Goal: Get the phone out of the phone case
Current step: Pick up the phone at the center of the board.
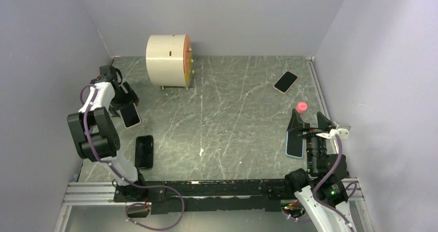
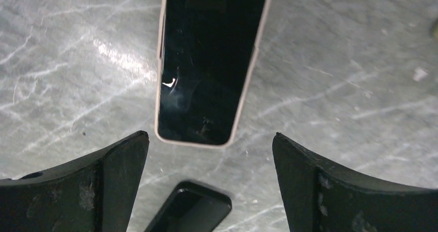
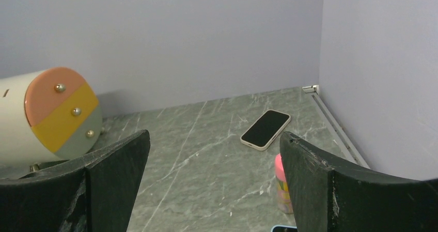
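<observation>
Setting: robotics lab test cell.
Enclosure: plain lilac wall panels [image 1: 217,15] boxing in three sides.
Work surface: grey-green marbled tabletop [image 1: 232,118].
Mounting: aluminium rail [image 1: 88,191] along the near edge, carrying two black-and-white robot arms [image 1: 95,134].
Props: phones [image 1: 285,81] laid flat and well apart, a cream drum [image 1: 165,60] with a coloured, studded face, and a pink-capped bottle [image 1: 301,107].

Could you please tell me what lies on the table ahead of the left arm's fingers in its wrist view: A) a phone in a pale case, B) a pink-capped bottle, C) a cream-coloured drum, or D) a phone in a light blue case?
A: the left wrist view shows a phone in a pale case lying screen up on the table, just beyond the wide-apart fingers.
</observation>
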Action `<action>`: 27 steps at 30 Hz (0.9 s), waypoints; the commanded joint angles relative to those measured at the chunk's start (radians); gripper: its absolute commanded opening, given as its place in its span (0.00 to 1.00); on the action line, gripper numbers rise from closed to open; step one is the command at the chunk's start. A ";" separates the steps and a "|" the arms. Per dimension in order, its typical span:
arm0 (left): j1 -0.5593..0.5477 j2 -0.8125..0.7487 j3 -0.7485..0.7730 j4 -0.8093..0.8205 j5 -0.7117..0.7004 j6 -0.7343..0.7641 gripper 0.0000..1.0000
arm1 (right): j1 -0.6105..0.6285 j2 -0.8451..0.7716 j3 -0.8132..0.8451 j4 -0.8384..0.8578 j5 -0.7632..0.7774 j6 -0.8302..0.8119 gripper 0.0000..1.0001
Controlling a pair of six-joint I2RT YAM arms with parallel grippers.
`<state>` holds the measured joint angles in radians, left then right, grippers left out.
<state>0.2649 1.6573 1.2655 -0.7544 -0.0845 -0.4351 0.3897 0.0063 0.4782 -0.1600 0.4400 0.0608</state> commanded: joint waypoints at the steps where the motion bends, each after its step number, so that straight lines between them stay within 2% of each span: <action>1: 0.031 0.111 0.082 -0.018 0.018 0.087 0.94 | 0.019 -0.151 0.025 0.025 0.003 -0.019 0.99; 8: 0.055 0.194 0.108 -0.007 0.030 0.117 0.94 | 0.053 -0.152 0.009 0.047 0.016 -0.026 0.99; 14: 0.057 0.222 0.107 0.027 0.140 0.122 0.94 | 0.074 -0.152 0.002 0.056 0.018 -0.029 0.99; 27: 0.060 0.355 0.215 -0.032 0.026 0.088 0.94 | 0.078 -0.152 0.000 0.059 0.020 -0.032 0.99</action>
<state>0.3202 1.9709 1.4315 -0.7895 -0.0143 -0.3378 0.4591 0.0063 0.4778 -0.1482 0.4446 0.0475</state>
